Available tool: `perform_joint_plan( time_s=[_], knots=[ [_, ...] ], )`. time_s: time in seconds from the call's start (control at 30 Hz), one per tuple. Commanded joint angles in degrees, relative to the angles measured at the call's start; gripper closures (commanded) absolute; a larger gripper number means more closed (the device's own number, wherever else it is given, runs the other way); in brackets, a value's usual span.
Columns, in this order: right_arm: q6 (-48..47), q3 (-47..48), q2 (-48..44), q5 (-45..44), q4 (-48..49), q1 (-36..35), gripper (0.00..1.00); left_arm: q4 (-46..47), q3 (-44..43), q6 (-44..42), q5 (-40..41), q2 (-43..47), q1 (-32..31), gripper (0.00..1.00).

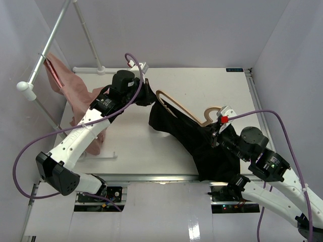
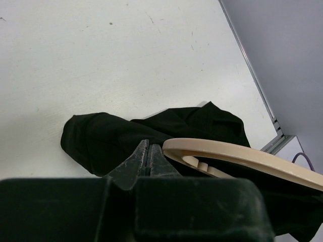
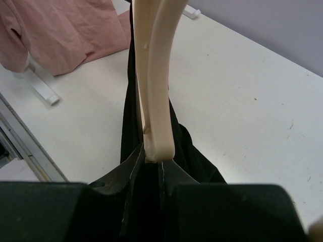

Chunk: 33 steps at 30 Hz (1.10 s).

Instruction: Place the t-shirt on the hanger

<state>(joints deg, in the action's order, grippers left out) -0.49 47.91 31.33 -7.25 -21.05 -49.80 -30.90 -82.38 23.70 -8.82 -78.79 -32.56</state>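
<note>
1. Fingers of the right gripper (image 3: 151, 162) were clamped tight on the near end of the wooden hanger (image 3: 151, 75). They held it raised off the desk toward the right edge, I'd judge so that cloth could be drawn along it.
2. The black t-shirt (image 1: 202, 146) hung under and around the hanger, its bulk trailing to the near right corner. Whether the hanger sat inside the collar, I couldn't tell.
3. The left gripper (image 2: 149, 160), around the middle of the desk and nearer the far edge, had its fingers pressed together. It was apparently pinching the shirt's far end beside the hanger's bare tip, probably to stretch the fabric over it.
4. A pink garment (image 1: 75, 96) hung by the left edge from a whitish rail (image 1: 50, 45).
</note>
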Motion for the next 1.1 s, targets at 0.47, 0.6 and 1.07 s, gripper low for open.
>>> perform_joint_plan(
  time_s=[0.47,0.6,1.07],
  knots=[
    [0.05,1.43,5.57,2.54,-6.94,-0.03,0.92,-11.29,-21.4,-7.21,12.11,-5.66,2.94,1.0],
    [0.05,1.76,7.22,3.67,-7.12,-0.03,0.92,-13.6,-25.49,-7.79,14.56,-8.0,2.94,1.0],
    [0.05,1.27,3.33,1.06,-10.08,-0.03,0.92,-14.18,-27.44,-9.29,17.91,-10.06,4.16,1.0]
  ],
)
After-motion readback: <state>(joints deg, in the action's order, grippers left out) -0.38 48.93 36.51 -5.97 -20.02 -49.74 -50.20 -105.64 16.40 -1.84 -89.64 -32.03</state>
